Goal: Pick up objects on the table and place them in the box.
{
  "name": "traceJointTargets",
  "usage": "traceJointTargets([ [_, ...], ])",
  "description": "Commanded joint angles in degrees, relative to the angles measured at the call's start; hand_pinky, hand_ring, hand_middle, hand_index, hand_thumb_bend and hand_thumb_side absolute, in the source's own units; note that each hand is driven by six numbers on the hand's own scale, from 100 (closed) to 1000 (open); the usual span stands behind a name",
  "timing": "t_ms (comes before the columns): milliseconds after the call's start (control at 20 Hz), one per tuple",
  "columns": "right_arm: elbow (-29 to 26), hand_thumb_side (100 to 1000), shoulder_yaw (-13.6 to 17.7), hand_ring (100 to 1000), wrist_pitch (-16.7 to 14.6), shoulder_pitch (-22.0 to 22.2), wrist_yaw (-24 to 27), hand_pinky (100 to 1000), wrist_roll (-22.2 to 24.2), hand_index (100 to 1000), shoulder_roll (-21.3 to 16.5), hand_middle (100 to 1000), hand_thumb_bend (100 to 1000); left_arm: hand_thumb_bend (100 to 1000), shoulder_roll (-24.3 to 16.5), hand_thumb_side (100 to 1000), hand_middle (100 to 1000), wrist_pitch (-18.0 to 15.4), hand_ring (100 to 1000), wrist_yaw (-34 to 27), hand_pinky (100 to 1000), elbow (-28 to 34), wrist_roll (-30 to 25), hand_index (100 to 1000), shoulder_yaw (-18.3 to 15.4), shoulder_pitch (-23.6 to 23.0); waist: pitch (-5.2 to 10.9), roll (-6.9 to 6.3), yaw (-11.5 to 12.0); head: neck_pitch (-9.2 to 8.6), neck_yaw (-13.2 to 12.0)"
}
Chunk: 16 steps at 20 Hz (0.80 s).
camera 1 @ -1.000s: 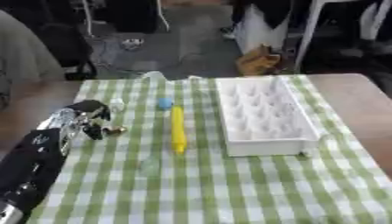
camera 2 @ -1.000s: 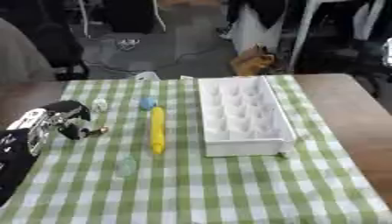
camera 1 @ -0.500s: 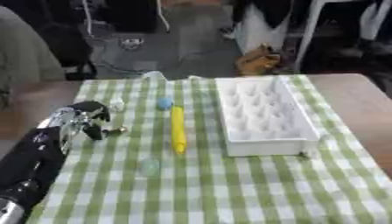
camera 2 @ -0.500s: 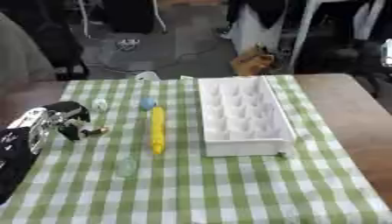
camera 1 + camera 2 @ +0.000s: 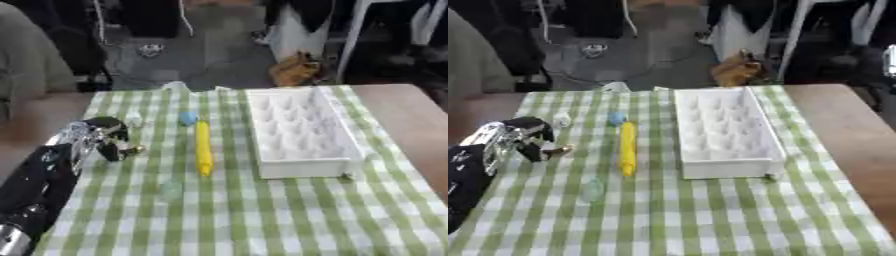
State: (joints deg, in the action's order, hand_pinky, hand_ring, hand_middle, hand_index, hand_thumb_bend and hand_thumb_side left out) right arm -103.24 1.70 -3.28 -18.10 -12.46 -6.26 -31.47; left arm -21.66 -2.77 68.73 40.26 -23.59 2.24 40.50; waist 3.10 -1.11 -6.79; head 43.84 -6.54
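Across the middle of the frame lies the worktop [image 5: 411, 125], covered by a green-and-white checked cloth [image 5: 262, 215]. Right of centre on it stands the white box [image 5: 302, 131], a long tray with rows of hollows, its long side running from near to far; it looks empty.

From the lower left corner the robot's left arm [image 5: 35, 185] reaches up to the left hand [image 5: 96, 137] at centre left, over the cloth's left edge. Its fingers are curled, and a small brownish bit shows at their tips; whether they pinch it I cannot tell. A bit of the right hand shows at the right edge of the right eye's view.

The yellow stick [image 5: 203, 148] lies just right of the left hand and left of the box, near but not touching either. Its long axis runs near to far, almost parallel to the box's long side. So the left hand is the nearer one, and would likely have to move rightward and close across the stick's width.

At the stick's far end sits a small blue piece [image 5: 188, 118]. A pale clear piece [image 5: 170, 189] lies nearer the lower edge, and a small whitish one [image 5: 134, 119] sits just beyond the hand.
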Motion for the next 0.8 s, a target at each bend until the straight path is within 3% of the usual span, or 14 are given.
traceJointTargets([
  [50, -0.3, 459, 0.2, 761, -0.2, -0.7, 0.3, 720, 0.2, 948, -0.7, 779, 186, 339, -0.5, 160, 717, 0.3, 803, 0.7, 769, 0.2, 1.0, 776, -0.4, 1.2, -0.32, -0.32, -0.1, 0.28, -0.1],
  [800, -0.2, 460, 0.1, 761, -0.2, -0.6, 0.4, 721, 0.3, 949, -0.5, 779, 184, 318, 0.0, 137, 720, 1.9, 803, 2.4, 767, -1.9, 3.4, 777, -0.8, 1.2, -0.36, -0.38, -0.3, 0.28, 0.0],
])
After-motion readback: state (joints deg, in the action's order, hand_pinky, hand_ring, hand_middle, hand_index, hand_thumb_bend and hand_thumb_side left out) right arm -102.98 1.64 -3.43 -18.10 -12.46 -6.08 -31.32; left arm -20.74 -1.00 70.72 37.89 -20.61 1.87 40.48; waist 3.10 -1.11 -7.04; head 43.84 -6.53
